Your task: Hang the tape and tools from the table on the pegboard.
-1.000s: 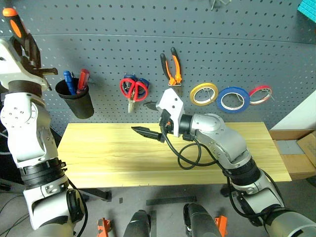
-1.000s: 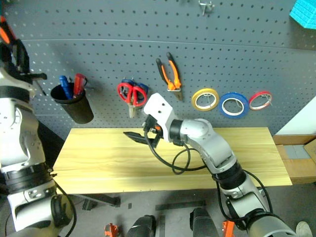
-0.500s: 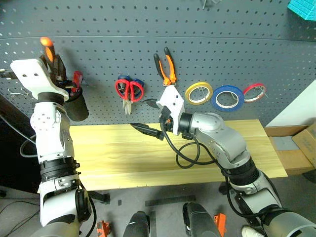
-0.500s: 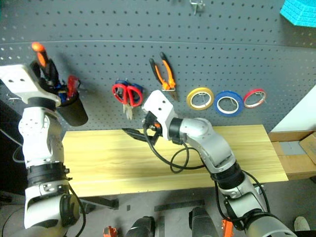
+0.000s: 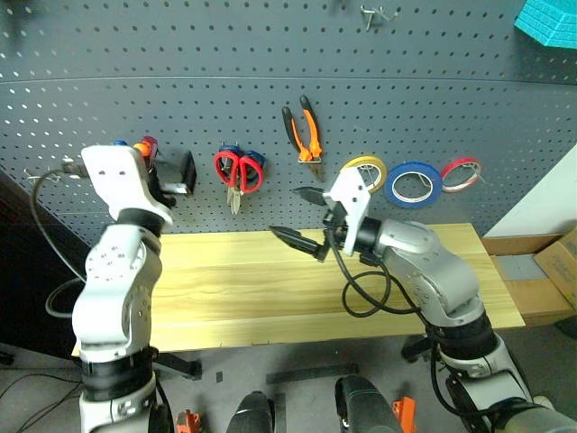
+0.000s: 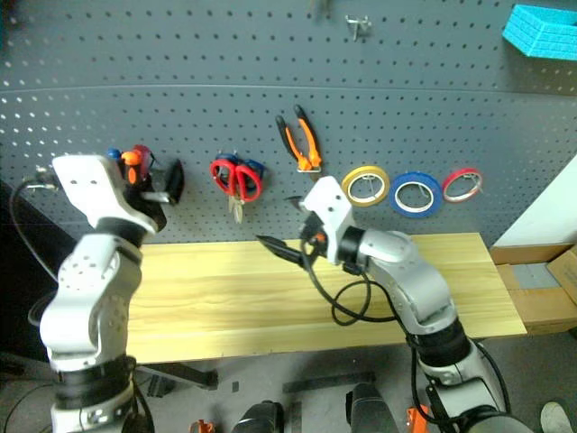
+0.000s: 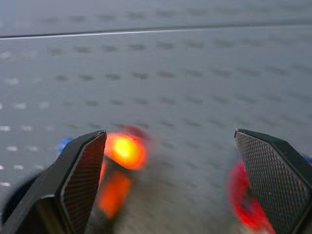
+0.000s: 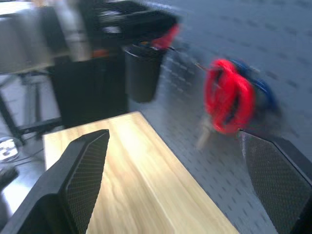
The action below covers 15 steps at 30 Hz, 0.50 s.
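On the dark grey pegboard (image 5: 433,81) hang the red-handled scissors (image 5: 239,169), the orange-and-black pliers (image 5: 306,131) and the blue tape (image 5: 415,182). The screwdriver's orange handle (image 7: 124,151) stands in a black cup (image 6: 171,180) on the board's left. My left gripper (image 7: 170,134) is open right in front of that cup, the handle just ahead of its left finger and free of both. My right gripper (image 5: 304,216) is open and empty above the table (image 5: 225,280), below the pliers.
A yellow tape ring (image 5: 365,169) and a red tape ring (image 5: 462,170) hang on either side of the blue one. Blue-handled scissors hang behind the red ones. The cup also holds a red and a blue handle. Cardboard boxes (image 5: 541,271) sit past the table's right end.
My left hand came down and rightward from high on the left, brought the screwdriver to the cup and opened off it. The right gripper drifted a little right, still open. The camera shifted too.
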Each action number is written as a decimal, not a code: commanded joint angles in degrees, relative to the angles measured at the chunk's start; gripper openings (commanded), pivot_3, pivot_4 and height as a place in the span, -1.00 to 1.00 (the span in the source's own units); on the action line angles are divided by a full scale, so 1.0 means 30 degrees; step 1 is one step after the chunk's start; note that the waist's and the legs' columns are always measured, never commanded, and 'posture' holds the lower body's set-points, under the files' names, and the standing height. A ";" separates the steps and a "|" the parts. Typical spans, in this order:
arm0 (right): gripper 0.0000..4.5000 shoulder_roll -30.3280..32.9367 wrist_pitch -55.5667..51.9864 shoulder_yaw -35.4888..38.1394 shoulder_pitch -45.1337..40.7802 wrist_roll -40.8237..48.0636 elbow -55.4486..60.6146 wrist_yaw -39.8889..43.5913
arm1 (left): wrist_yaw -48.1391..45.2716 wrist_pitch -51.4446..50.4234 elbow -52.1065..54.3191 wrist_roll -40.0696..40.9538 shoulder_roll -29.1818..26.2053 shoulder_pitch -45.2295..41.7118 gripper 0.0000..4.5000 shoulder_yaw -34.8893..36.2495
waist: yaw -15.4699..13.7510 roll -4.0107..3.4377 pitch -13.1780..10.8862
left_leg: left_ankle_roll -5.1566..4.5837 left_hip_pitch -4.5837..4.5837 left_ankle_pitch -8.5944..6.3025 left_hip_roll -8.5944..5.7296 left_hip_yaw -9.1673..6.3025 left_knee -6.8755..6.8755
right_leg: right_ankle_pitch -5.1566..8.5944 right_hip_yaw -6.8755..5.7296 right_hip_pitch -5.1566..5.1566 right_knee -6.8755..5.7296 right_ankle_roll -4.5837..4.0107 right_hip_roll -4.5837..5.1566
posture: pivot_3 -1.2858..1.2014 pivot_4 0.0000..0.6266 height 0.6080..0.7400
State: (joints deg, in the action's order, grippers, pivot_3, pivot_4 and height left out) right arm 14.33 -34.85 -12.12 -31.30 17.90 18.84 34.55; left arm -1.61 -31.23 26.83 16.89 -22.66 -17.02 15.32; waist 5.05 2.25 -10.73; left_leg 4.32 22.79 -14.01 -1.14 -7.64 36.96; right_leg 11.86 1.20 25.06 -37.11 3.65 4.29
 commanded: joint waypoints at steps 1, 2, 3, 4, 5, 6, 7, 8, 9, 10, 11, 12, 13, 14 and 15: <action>1.00 0.0368 0.1765 0.0729 0.2184 -0.0759 0.0649 -0.0897 | -0.0114 0.0017 0.1594 -0.0628 0.0606 0.2499 0.98 -0.0997 | -0.0036 -0.0074 0.0227 | -0.0002 -0.0031 0.0000 0.0001 0.0007 0.0000 | 0.0000 0.0008 -0.0030 -0.0006 0.0000 -0.0004 | -0.01 -0.73 1.00; 1.00 0.0485 0.2432 0.0759 0.3009 -0.1192 0.0407 -0.1162 | -0.0213 0.0136 0.1606 -0.0720 0.0842 0.3351 0.98 -0.1274 | -0.0058 -0.0102 0.0354 | -0.0008 -0.0051 0.0002 0.0002 0.0009 -0.0010 | 0.0001 0.0008 -0.0049 0.0005 0.0000 -0.0011 | -0.01 -0.76 1.00; 1.00 0.0449 0.3180 0.0871 0.3847 -0.1595 -0.0015 -0.1587 | -0.0240 0.0583 0.1200 -0.0998 0.1153 0.4217 0.98 -0.1483 | -0.0088 -0.0123 0.0390 | -0.0011 -0.0094 0.0001 0.0010 0.0008 -0.0015 | 0.0005 0.0009 -0.0106 0.0019 0.0001 -0.0025 | -0.01 -0.79 1.00; 1.00 0.0379 0.3807 0.0987 0.4466 -0.1937 -0.0412 -0.1952 | -0.0221 0.0912 0.0773 -0.1124 0.1492 0.4841 0.98 -0.1547 | -0.0106 -0.0139 0.0434 | -0.0013 -0.0249 0.0000 0.0015 0.0009 -0.0015 | 0.0012 0.0007 -0.0262 0.0033 0.0001 -0.0032 | -0.01 -0.79 1.00; 1.00 0.0245 0.4484 0.1199 0.5046 -0.2329 -0.1073 -0.2481 | -0.0270 0.1287 0.0105 -0.1192 0.1797 0.5419 0.98 -0.1529 | -0.0106 -0.0144 0.0468 | -0.0023 -0.0348 0.0001 0.0028 0.0016 -0.0039 | 0.0076 0.0003 -0.0366 0.0084 0.0077 -0.0046 | -0.01 -0.83 1.00; 1.00 0.0069 0.5121 0.1492 0.5509 -0.2631 -0.1801 -0.3014 | -0.0457 0.1925 -0.0629 -0.1419 0.1900 0.5911 0.98 -0.1558 | -0.0105 -0.0152 0.0526 | -0.0033 -0.0389 0.0007 0.0031 0.0019 -0.0019 | 0.0079 0.0003 -0.0418 0.0074 0.0082 -0.0051 | -0.01 -0.86 1.00; 1.00 -0.0093 0.5729 0.1844 0.5904 -0.2944 -0.2637 -0.3630 | -0.0674 0.2378 -0.1423 -0.1442 0.2022 0.6316 0.98 -0.1455 | -0.0100 -0.0162 0.0631 | -0.0063 -0.0488 0.0026 0.0032 0.0019 -0.0017 | 0.0092 0.0002 -0.0522 0.0085 0.0022 -0.0053 | -0.01 -0.86 1.00; 1.00 -0.0145 0.6426 0.2102 0.6218 -0.3309 -0.3476 -0.4126 | -0.0855 0.2779 -0.2179 -0.1470 0.2072 0.6598 0.98 -0.1292 | -0.0097 -0.0175 0.0786 | -0.0068 -0.0597 0.0029 0.0036 0.0022 -0.0022 | 0.0115 0.0002 -0.0624 0.0092 -0.0038 -0.0054 | -0.02 -0.90 1.00; 1.00 -0.0126 0.7102 0.2239 0.6412 -0.3634 -0.4171 -0.4400 | -0.0986 0.3202 -0.2796 -0.1565 0.2062 0.6747 0.98 -0.1156 | -0.0081 -0.0196 0.0962 | -0.0066 -0.0650 0.0027 0.0042 0.0024 -0.0022 | 0.0120 -0.0001 -0.0671 0.0093 -0.0047 -0.0054 | -0.02 -0.93 1.00; 1.00 -0.0045 0.7824 0.2408 0.6665 -0.3973 -0.5011 -0.4667 | -0.1135 0.3694 -0.3537 -0.1584 0.1998 0.6868 0.98 -0.0887 | -0.0071 -0.0213 0.1044 | -0.0067 -0.0668 0.0028 0.0044 0.0023 -0.0018 | 0.0121 -0.0005 -0.0692 0.0093 -0.0049 -0.0054 | -0.02 -0.93 1.00; 1.00 -0.0043 0.8305 0.2619 0.6810 -0.4114 -0.5719 -0.4863 | -0.1205 0.4096 -0.4104 -0.1626 0.1964 0.6902 0.98 -0.0692 | -0.0051 -0.0234 0.1115 | -0.0065 -0.0665 0.0027 0.0047 0.0026 -0.0008 | 0.0122 -0.0007 -0.0693 0.0099 -0.0050 -0.0054 | -0.02 -0.96 1.00; 1.00 -0.0060 0.8764 0.2963 0.6927 -0.4191 -0.6584 -0.5129 | -0.1339 0.4524 -0.4683 -0.1653 0.1891 0.6906 0.98 -0.0496 | -0.0035 -0.0233 0.1230 | -0.0065 -0.0658 0.0027 0.0047 0.0025 -0.0008 | 0.0122 -0.0012 -0.0693 0.0113 -0.0051 -0.0053 | -0.02 -0.96 1.00; 1.00 -0.0042 0.9215 0.3231 0.6967 -0.4311 -0.7346 -0.5373 | -0.1430 0.4920 -0.5123 -0.1734 0.1821 0.6888 0.98 -0.0389 | -0.0038 -0.0223 0.1327 | -0.0070 -0.0656 0.0031 0.0047 0.0024 -0.0009 | 0.0121 -0.0010 -0.0693 0.0112 -0.0051 -0.0053 | -0.02 -1.00 1.00; 1.00 -0.0065 0.9491 0.3548 0.6932 -0.4321 -0.8099 -0.5628 | -0.1403 0.5315 -0.5460 -0.1783 0.1875 0.6835 0.98 -0.0259 | -0.0038 -0.0240 0.1454 | -0.0073 -0.0662 0.0034 0.0048 0.0022 -0.0003 | 0.0119 -0.0012 -0.0699 0.0103 -0.0054 -0.0054 | -0.01 -1.00 1.00; 1.00 -0.0051 0.9793 0.3875 0.6866 -0.4344 -0.8947 -0.5888 | -0.1432 0.5594 -0.5782 -0.1711 0.1934 0.6801 0.98 -0.0073 | -0.0038 -0.0240 0.1454 | -0.0083 -0.0668 0.0041 0.0048 0.0022 -0.0004 | 0.0114 -0.0013 -0.0706 0.0104 -0.0060 -0.0053 | -0.01 -1.00 1.00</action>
